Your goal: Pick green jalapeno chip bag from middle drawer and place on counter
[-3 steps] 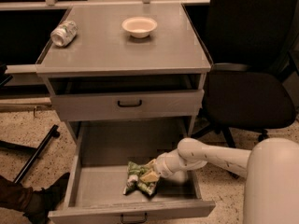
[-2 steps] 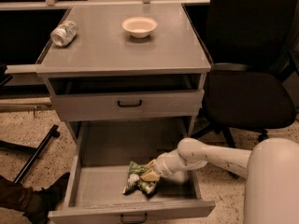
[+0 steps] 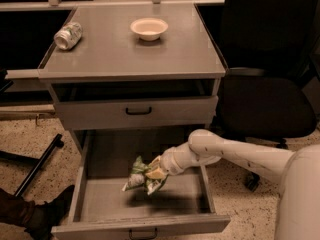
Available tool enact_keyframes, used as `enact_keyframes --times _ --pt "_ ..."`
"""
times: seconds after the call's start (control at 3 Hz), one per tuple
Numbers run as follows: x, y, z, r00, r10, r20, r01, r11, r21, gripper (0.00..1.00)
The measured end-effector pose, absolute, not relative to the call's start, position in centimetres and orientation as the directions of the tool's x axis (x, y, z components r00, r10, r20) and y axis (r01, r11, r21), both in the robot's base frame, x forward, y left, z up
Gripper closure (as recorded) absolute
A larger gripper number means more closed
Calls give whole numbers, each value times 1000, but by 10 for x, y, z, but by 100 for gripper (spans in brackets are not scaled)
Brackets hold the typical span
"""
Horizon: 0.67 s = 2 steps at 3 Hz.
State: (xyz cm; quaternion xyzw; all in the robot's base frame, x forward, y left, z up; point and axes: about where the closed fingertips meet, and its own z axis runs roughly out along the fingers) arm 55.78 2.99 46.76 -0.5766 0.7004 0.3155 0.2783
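The green jalapeno chip bag (image 3: 136,178) is light green and white and wrinkly. It hangs just above the grey floor of the open middle drawer (image 3: 107,201), with its shadow below it. My gripper (image 3: 156,174) reaches into the drawer from the right on a white arm and is shut on the bag's right side. The grey counter (image 3: 115,51) is the cabinet top above.
A white bowl (image 3: 149,28) and a silvery-green can (image 3: 68,35) lying on its side are on the counter. A shallower closed drawer (image 3: 137,112) sits above the open one. A black office chair (image 3: 265,89) stands right; a black leg (image 3: 37,166) and a dark shoe (image 3: 35,215) are at left.
The gripper has raised the bag off the drawer floor and carried it slightly left; a shadow now shows under it.
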Motion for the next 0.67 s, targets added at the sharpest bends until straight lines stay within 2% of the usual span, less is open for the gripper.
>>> enact_keyframes --times 0.33,0.67 --pt "570 51 552 -63 -661 -748 -996 87 7 100" --pt "576 50 578 -28 -669 -743 -995 86 -40 100"
